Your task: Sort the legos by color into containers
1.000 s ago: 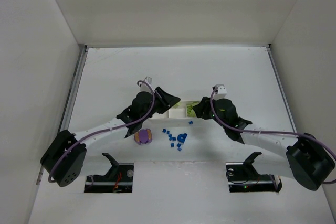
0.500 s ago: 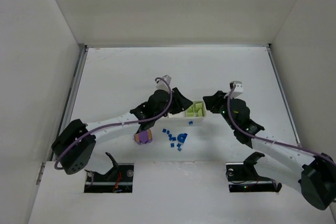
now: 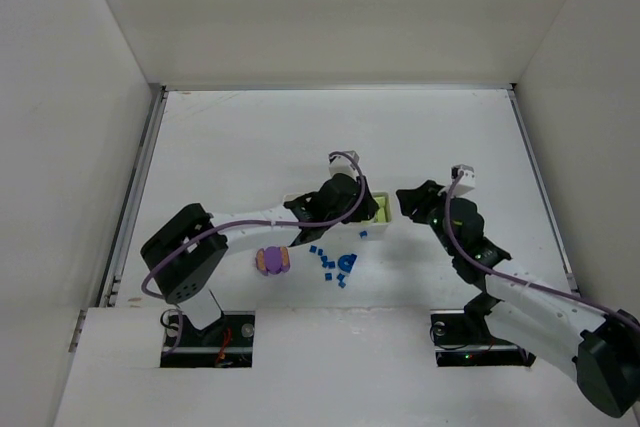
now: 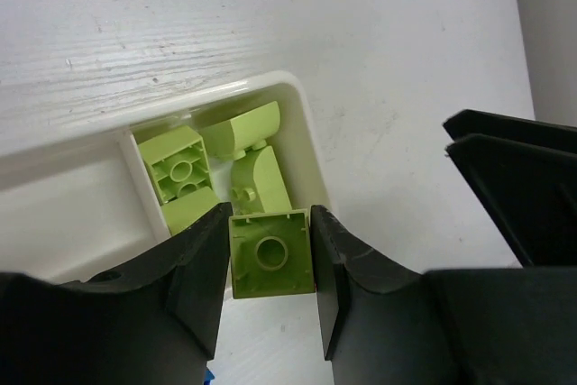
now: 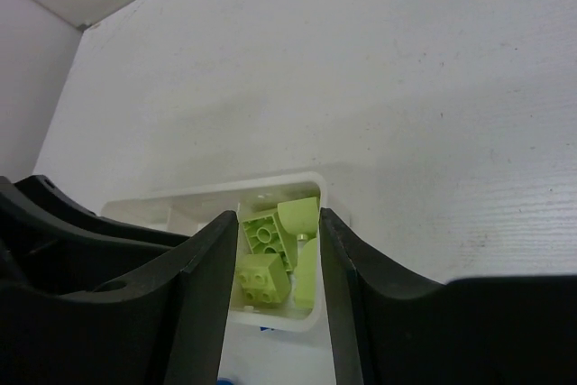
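One colour is nearly home and two look unstarted, by my reading. Your tray has its 3 o'clock end compartment filling with yellow-green. No brick shows in the visible part of the next compartment, and the rest hides under the left arm. Your left gripper is pinched on a yellow-green brick, hanging over that compartment's near rim. Drop it inside and green looks finished. Your right gripper sits at 3 o'clock of the tray, fingers parted, gripping nothing.

Now the count, big to small:
- One tray.
- One purple-and-orange piece on the table, at 7 o'clock of the tray.
- One rounded blue piece at 6 o'clock.
- Five yellow-green bricks: four settled bricks in the compartment, plus the one you hold.
- Roughly nine tiny blue bricks scattered at 6 o'clock, too small for a sure tally.
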Controlling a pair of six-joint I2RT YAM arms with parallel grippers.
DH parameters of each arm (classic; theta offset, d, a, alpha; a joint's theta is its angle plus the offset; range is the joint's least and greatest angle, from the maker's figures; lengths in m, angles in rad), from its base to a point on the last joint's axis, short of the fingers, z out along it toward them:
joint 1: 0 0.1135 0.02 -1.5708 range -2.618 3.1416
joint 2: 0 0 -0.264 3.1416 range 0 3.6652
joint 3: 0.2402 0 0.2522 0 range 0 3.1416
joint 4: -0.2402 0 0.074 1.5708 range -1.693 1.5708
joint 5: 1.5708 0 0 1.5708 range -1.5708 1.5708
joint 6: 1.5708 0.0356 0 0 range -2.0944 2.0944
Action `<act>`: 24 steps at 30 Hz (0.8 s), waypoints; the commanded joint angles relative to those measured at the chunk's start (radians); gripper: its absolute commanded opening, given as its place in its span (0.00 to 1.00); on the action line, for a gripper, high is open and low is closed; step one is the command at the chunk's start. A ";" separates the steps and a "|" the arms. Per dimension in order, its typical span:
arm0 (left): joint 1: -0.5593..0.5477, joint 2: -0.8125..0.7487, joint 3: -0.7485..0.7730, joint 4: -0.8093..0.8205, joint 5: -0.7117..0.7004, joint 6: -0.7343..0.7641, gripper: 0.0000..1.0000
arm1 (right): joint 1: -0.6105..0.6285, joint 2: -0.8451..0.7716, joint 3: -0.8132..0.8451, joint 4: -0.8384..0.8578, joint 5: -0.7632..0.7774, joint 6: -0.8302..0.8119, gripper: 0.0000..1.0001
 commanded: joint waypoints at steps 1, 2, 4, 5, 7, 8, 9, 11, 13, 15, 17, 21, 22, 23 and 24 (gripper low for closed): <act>-0.008 0.005 0.061 0.000 -0.032 0.046 0.39 | 0.000 -0.026 -0.010 0.019 0.014 0.019 0.48; -0.009 0.005 0.066 0.000 -0.032 0.048 0.42 | 0.000 -0.028 -0.010 0.019 0.014 0.019 0.48; -0.008 0.002 0.069 0.001 -0.032 0.048 0.47 | 0.000 -0.026 -0.010 0.019 0.014 0.019 0.48; -0.006 -0.003 0.069 0.004 -0.029 0.048 0.49 | 0.005 -0.022 -0.008 0.019 0.014 0.019 0.49; 0.000 -0.014 0.069 0.006 -0.024 0.050 0.53 | 0.015 -0.008 -0.005 0.020 0.014 0.016 0.49; 0.003 -0.017 0.067 0.006 -0.023 0.050 0.54 | 0.021 0.000 -0.005 0.023 0.014 0.016 0.49; 0.005 -0.021 0.066 0.003 -0.022 0.050 0.55 | 0.028 0.006 -0.004 0.023 0.015 0.015 0.49; 0.014 -0.038 0.056 0.000 -0.026 0.048 0.55 | 0.040 0.013 0.001 0.022 0.011 0.013 0.45; 0.028 -0.070 0.029 0.000 -0.033 0.037 0.54 | 0.077 0.024 0.013 0.016 -0.004 0.009 0.40; 0.055 -0.116 -0.012 0.000 -0.039 0.016 0.52 | 0.132 0.044 0.034 0.004 -0.029 0.001 0.36; 0.093 -0.185 -0.069 -0.006 -0.042 -0.024 0.52 | 0.205 0.079 0.063 -0.013 -0.049 -0.013 0.33; 0.166 -0.369 -0.196 -0.052 -0.061 -0.081 0.52 | 0.403 0.191 0.148 -0.038 -0.072 -0.057 0.39; 0.181 -0.417 -0.224 -0.077 -0.070 -0.087 0.52 | 0.452 0.226 0.171 -0.040 -0.077 -0.073 0.43; 0.201 -0.477 -0.252 -0.113 -0.087 -0.093 0.52 | 0.495 0.263 0.192 -0.036 -0.080 -0.088 0.49; 0.213 -0.523 -0.272 -0.147 -0.102 -0.098 0.52 | 0.532 0.302 0.217 -0.035 -0.083 -0.103 0.55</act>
